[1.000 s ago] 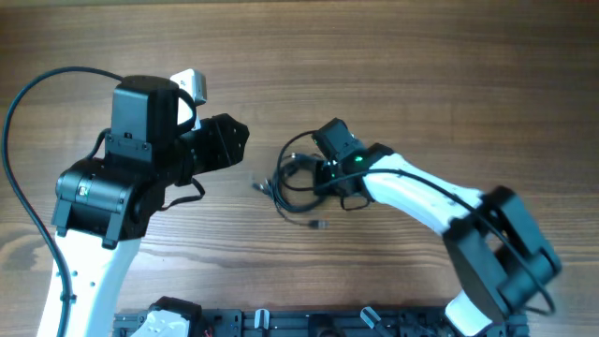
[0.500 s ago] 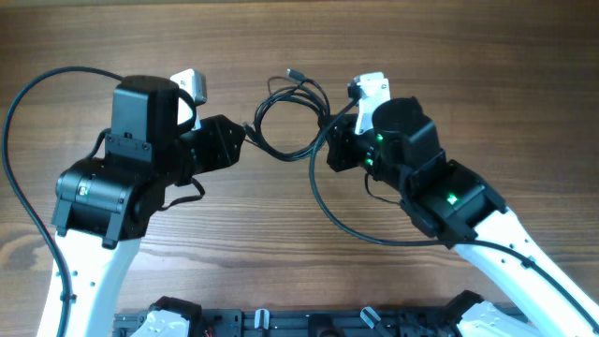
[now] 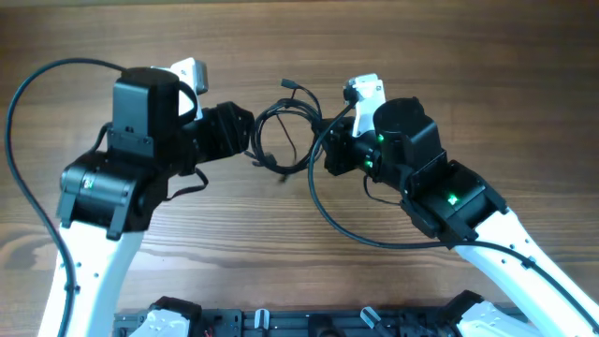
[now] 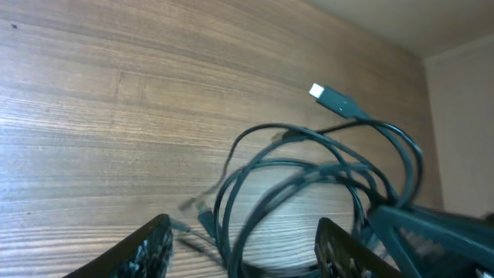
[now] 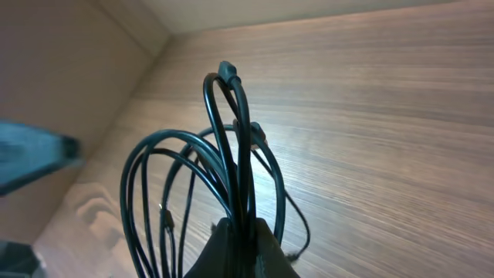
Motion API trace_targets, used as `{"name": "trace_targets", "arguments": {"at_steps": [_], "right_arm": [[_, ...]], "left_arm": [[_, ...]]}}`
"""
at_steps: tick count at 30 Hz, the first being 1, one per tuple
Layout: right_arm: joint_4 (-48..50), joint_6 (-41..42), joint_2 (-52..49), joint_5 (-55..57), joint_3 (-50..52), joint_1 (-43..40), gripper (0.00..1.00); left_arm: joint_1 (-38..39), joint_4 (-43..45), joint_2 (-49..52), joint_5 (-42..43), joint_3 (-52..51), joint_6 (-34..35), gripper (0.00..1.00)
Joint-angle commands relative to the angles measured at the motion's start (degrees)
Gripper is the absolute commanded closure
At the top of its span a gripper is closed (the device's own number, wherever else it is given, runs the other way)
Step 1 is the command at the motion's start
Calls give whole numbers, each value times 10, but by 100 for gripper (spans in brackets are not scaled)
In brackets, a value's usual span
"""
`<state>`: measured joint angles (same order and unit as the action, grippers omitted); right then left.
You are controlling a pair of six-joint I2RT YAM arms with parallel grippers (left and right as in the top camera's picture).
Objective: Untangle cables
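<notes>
- Hanging between the two arms in the overhead view, the cables (image 3: 284, 114) form a loose, tangled loop over the wooden tabletop (image 3: 449, 47). The left pincer (image 3: 248, 140) is at the loop's left edge and the right pincer (image 3: 326, 150) at its right.
- Left wrist: the left pincer (image 4: 243, 232) stands apart, with strands of the cables (image 4: 309, 166) passing between its fingers. A pale-tipped plug (image 4: 332, 96) juts out above.
- Right wrist: the right pincer (image 5: 239, 247) is clamped on the cables (image 5: 224, 139), whose loops fan out from it.

White-shelled arms (image 3: 89, 271) with black joint housings (image 3: 140, 103), thick black cables (image 3: 19, 178), green lights (image 3: 451, 198).
</notes>
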<state>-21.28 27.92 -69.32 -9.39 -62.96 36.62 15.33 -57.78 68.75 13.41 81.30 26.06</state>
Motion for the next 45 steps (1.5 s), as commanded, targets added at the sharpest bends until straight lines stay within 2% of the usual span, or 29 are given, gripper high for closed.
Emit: {"name": "trace_targets", "arguments": {"at_steps": [1, 11, 13, 18, 22, 25, 38, 45], "right_arm": [[18, -7, 2, -56, -8, 1, 95], [24, 6, 2, -76, -8, 1, 95], [24, 6, 2, -76, -8, 1, 95], [21, 5, 2, -76, -8, 1, 95], [19, -6, 2, -66, -8, 1, 95], [17, -12, 2, -39, -8, 1, 95], [99, -9, 3, -53, -8, 1, 95], [99, -9, 3, -53, -8, 1, 96]], "left_arm": [[3, 7, 39, 8, 7, -4, 42], [12, 38, 102, 78, 7, -23, 55], [20, 45, 103, 78, 7, -27, 55], [37, 48, 103, 78, 7, -33, 45], [39, 37, 103, 75, 7, -35, 46], [39, 20, 103, 73, 7, -63, 47], [40, -10, 103, 74, 7, -64, 46], [40, -15, 103, 98, 7, -64, 46]]}}
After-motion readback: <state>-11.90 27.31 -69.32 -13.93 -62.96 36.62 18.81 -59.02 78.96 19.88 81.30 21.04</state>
